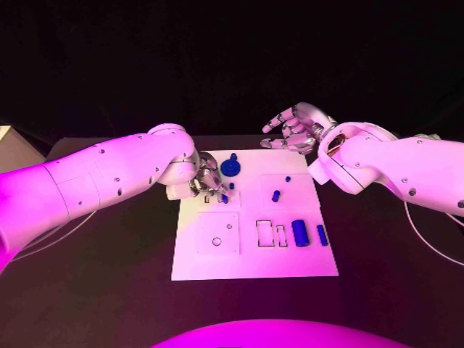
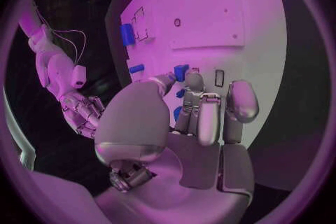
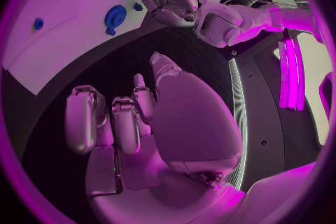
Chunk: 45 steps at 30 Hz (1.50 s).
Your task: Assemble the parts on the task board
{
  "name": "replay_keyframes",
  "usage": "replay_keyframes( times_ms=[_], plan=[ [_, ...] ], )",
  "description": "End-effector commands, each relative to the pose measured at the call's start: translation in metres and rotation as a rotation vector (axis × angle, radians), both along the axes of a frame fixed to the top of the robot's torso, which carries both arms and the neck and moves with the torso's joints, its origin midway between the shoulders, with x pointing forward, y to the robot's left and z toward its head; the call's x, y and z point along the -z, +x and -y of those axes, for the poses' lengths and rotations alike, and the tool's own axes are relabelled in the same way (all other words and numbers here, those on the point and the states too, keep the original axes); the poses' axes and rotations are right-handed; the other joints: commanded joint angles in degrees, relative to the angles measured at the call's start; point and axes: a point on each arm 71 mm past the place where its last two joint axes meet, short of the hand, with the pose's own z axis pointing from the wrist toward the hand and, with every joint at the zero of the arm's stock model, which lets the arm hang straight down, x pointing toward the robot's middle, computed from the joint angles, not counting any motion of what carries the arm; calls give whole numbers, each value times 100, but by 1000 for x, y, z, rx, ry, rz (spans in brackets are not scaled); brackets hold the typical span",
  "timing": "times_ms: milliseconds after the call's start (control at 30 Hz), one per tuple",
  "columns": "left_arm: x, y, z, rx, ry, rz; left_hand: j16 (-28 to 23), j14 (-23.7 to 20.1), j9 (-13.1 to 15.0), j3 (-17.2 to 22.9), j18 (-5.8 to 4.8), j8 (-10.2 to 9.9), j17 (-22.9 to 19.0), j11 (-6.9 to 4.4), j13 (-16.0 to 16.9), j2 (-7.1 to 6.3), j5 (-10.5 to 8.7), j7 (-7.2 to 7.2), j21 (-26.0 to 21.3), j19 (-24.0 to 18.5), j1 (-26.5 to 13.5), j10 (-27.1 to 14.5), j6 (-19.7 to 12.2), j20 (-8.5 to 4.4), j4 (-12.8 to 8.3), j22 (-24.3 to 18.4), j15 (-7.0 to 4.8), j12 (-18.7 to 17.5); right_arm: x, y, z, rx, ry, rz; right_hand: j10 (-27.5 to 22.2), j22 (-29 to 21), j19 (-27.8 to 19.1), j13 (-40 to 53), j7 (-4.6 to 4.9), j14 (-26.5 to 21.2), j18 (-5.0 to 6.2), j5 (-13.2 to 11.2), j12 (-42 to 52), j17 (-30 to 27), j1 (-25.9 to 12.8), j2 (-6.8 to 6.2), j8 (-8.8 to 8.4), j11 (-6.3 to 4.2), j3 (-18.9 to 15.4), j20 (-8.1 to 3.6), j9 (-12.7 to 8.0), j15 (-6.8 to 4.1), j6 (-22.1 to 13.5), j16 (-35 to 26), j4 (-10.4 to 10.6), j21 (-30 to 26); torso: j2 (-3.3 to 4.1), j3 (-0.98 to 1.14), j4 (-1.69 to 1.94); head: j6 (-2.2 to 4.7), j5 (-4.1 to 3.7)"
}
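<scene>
- Here, from the head camera, the left hand [image 1: 206, 181] is down on the white board's [image 1: 255, 264] far left part, fingers bunched on a small blue piece [image 1: 224, 196]; the right hand [image 1: 295, 129] hovers past the far edge, fingers loosely spread, holding nothing.
- A round blue part [image 1: 231, 167] and two blue blocks [image 1: 300, 233] lie on the board.
- At the left wrist, fingertips [image 2: 190, 83] touch a blue piece [image 2: 181, 72].
- At the right wrist, the curled fingers [image 3: 125, 123] hang over dark table [image 3: 84, 78], empty.
</scene>
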Motion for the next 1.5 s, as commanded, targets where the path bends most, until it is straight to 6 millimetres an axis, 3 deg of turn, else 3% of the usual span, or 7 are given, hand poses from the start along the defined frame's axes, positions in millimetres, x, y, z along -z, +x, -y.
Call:
replay_keyframes(
  times_ms=[33, 500, 667, 800, 967, 1167, 1500],
  plan=[
    [2, -2, 3, 24, -18, -26, 34, 211, 28, 122, -117, -15, 429, -15, -21, 5, 21, 4, 23, -24, 92, -44, -31, -22, -50, 9, -15, -24, 1, -1, -2, -17, -5, -8, -19, 559, -29, 66, 6, 467, 78, 25, -35, 1037, -41, 13, 20, -6, 30, -19, -4, -42, -45, -40, -3, -15, -3, 2, 1, -6, 2],
    [0, -2, -6, -14, -67, -11, 73, 273, 500, 1938, -128, 144, 577, -25, 1, -306, 93, 13, 89, 8, -12, 117, -60, -43, -999, 109, -28, -63, 1, 0, -1, -18, -7, -12, -11, 556, -29, 73, 5, 469, 78, 38, -28, 1042, -35, 14, 25, -7, 41, -20, -4, -43, -45, -38, -8, -20, -4, 6, 2, -5, -8],
    [-2, -3, -12, -52, -101, 11, 135, 361, 731, 2316, -156, 283, 747, -82, 283, -465, 615, -51, 168, 135, -410, 421, 33, -86, -1252, 261, -85, 155, 1, 0, 1, -15, -8, -13, -14, 550, -32, 69, 5, 466, 80, 51, -31, 1032, -34, 12, 28, -8, 48, -21, -4, -44, -47, -43, -10, -30, -11, 7, 10, -14, -8],
    [-5, -3, -16, -84, -129, 34, 184, 422, 873, 2445, -167, 372, 880, -154, 481, -604, 1371, -108, 198, 194, -658, 633, 152, -142, -1393, 319, -145, 293, 2, 0, 1, -13, -9, -14, -14, 550, -32, 69, 5, 466, 80, 51, -31, 1032, -34, 12, 28, -8, 48, -21, -4, -44, -47, -43, -10, -30, -11, 12, 13, -22, -2],
    [-8, -2, -20, -103, -138, 77, 242, 489, 987, 2469, -206, 416, 1049, -222, 662, -716, 2024, -181, 280, 357, -851, 853, 288, -209, -1508, 505, -215, 402, 2, 0, 2, -11, -9, -16, -14, 550, -32, 69, 5, 466, 80, 51, -31, 1032, -34, 12, 28, -8, 48, -21, -4, -44, -47, -43, -10, -30, -6, 10, 11, -26, 12],
    [-9, -1, -21, -99, -110, 134, 244, 496, 1050, 2461, -233, 431, 1062, -260, 774, -749, 2268, -221, 331, 465, -930, 971, 357, -246, -1556, 634, -251, 461, 3, 1, 3, -9, -9, -19, -19, 546, -34, 63, 5, 464, 81, 60, -36, 1027, -37, 10, 30, -7, 52, -21, -5, -44, -49, -46, -8, -37, -6, 8, 9, -29, 25],
    [-9, -1, -15, -76, -65, 177, 241, 497, 1078, 2464, -249, 438, 1060, -279, 836, -760, 2360, -240, 360, 523, -961, 1033, 392, -263, -1572, 706, -268, 500, 4, 0, 3, -11, -9, -21, -22, 542, -36, 59, 6, 463, 82, 73, -40, 1022, -41, 7, 32, -8, 57, -22, -5, -44, -51, -50, -7, -43, 5, 0, 0, -45, 43]
  ],
)
